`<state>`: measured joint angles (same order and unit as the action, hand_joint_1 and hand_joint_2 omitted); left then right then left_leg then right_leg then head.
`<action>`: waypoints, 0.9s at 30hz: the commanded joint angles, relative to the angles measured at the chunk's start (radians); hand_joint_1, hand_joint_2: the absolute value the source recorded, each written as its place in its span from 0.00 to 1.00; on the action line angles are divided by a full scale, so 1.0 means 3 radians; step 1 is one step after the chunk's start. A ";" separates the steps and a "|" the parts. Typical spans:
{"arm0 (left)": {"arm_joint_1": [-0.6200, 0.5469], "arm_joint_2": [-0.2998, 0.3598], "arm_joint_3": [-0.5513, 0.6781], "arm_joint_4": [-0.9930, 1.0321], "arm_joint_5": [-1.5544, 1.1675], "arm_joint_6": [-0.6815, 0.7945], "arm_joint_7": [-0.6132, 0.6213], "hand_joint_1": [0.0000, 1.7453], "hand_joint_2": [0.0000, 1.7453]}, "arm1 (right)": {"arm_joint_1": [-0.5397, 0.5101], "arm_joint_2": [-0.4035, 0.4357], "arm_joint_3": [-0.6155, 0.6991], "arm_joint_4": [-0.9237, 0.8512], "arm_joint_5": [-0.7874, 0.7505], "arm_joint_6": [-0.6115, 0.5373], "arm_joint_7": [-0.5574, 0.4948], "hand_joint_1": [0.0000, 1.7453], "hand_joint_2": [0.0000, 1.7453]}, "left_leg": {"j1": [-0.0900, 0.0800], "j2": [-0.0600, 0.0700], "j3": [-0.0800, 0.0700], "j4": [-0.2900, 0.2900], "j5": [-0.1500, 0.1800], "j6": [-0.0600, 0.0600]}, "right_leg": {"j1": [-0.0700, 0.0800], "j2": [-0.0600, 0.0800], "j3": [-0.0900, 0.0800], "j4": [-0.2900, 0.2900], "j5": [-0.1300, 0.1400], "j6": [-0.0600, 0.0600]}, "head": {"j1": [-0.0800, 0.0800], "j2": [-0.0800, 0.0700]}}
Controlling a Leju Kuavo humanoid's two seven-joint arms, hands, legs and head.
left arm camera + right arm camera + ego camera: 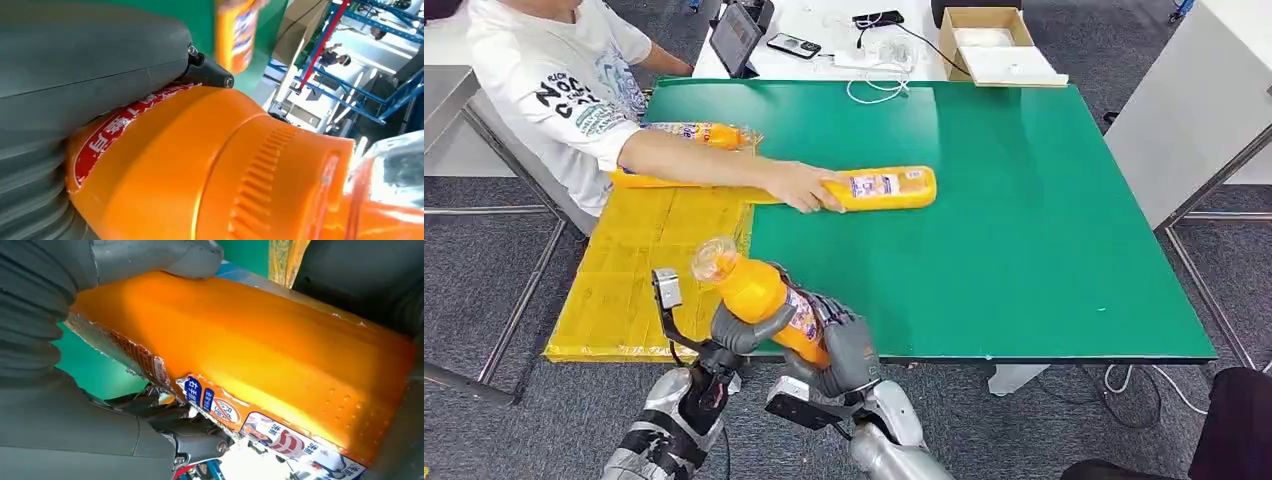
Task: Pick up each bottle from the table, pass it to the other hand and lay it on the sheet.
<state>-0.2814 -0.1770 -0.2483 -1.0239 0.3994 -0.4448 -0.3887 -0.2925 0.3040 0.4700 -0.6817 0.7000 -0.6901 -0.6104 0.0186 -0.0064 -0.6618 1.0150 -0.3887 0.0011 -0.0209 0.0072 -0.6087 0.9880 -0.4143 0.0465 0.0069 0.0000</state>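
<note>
Both robot hands, left robot hand (742, 330) and right robot hand (849, 350), grip one orange bottle (769, 300) at lower centre.
Releasing early could drop it off the tabletop (1024, 250) edge.

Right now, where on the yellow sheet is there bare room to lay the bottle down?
The yellow sheet is bare on its near half, between the person's forearm and its front edge. Its far end is crowded: a lying bottle and that forearm. The held bottle sits between left hand and right hand.

Head view evenly bright, soft shadows, sharp. Wrist views: held bottle (200, 170) too close, blurry w/ glare at cap; bg beyond fingers (165, 257) overexposed.
</note>
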 commanded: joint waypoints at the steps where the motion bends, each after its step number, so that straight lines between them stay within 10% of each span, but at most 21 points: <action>1: -0.0189 -0.0093 -0.0065 0.0002 0.0018 -0.0001 0.0025 1.00 1.00 | 0.0030 -0.0027 0.0063 0.0138 0.0051 -0.0027 -0.0011 0.68 1.00 | 0.0002 -0.0010 0.0009 0.0000 -0.0003 0.0002 | 0.0004 -0.0013 0.0014 -0.0001 -0.0006 -0.0006 | 0.0000 0.0000; 6: -0.0189 -0.0093 -0.0065 0.0002 0.0018 -0.0001 0.0025 1.00 1.00 | 0.0030 -0.0027 0.0063 0.0138 0.0051 -0.0027 -0.0011 0.51 1.00 | 0.0003 -0.0010 0.0013 0.0001 -0.0006 0.0003 | 0.0005 -0.0014 0.0019 -0.0001 -0.0009 -0.0007 | 0.0000 0.0000; 7: -0.0186 -0.0101 -0.0044 -0.0005 0.0044 0.0005 0.0030 1.00 1.00 | 0.0054 -0.0026 0.0000 0.0077 0.0119 -0.0027 0.0018 0.00 1.00 | 0.0002 -0.0010 0.0009 0.0001 -0.0004 0.0002 | 0.0004 -0.0013 0.0014 -0.0001 -0.0006 -0.0006 | 0.0000 0.0000; 8: -0.0174 -0.0110 -0.0019 -0.0045 0.0069 0.0036 0.0033 1.00 1.00 | 0.0071 0.0015 -0.0103 0.0070 0.0113 -0.0027 -0.0036 0.00 1.00 | 0.0001 -0.0008 0.0006 0.0000 -0.0002 0.0002 | 0.0003 -0.0011 0.0010 -0.0001 -0.0005 -0.0005 | 0.0000 0.0000; 9: -0.0172 -0.0111 -0.0006 -0.0078 0.0066 0.0068 0.0041 1.00 1.00 | 0.0069 0.0009 -0.0124 0.0044 0.0136 -0.0027 -0.0032 0.00 0.00 | 0.0001 -0.0011 0.0014 0.0001 -0.0006 0.0003 | 0.0004 -0.0015 0.0019 0.0000 -0.0009 -0.0007 | 0.0000 0.0000; 20: -0.0581 -0.0100 0.0461 -0.0297 -0.1340 0.2181 -0.0616 1.00 1.00 | 0.0322 -0.0189 -0.0032 -0.1368 -0.0649 0.0383 -0.0048 0.00 0.00 | 0.0003 -0.0007 -0.0001 0.0004 -0.0002 0.0002 | 0.0004 -0.0007 0.0004 0.0003 -0.0003 -0.0006 | 0.0000 0.0000; 27: -0.0683 -0.0076 0.0593 -0.0178 -0.1582 0.2505 -0.0750 1.00 1.00 | 0.0308 -0.0190 0.0024 -0.1410 -0.0755 0.0402 -0.0057 0.00 0.00 | 0.0001 -0.0008 0.0014 0.0000 -0.0005 0.0003 | 0.0003 -0.0009 0.0020 0.0000 -0.0007 -0.0007 | 0.0000 0.0000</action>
<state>-0.4016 -0.2041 -0.1438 -1.1372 0.0084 0.1911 -0.5741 -0.1960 0.2865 0.4490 -1.0287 0.5077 -0.5737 -0.6203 0.0189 -0.0085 -0.6624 1.0150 -0.3881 0.0009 -0.0207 0.0071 -0.6079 0.9884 -0.4140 0.0467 0.0069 0.0000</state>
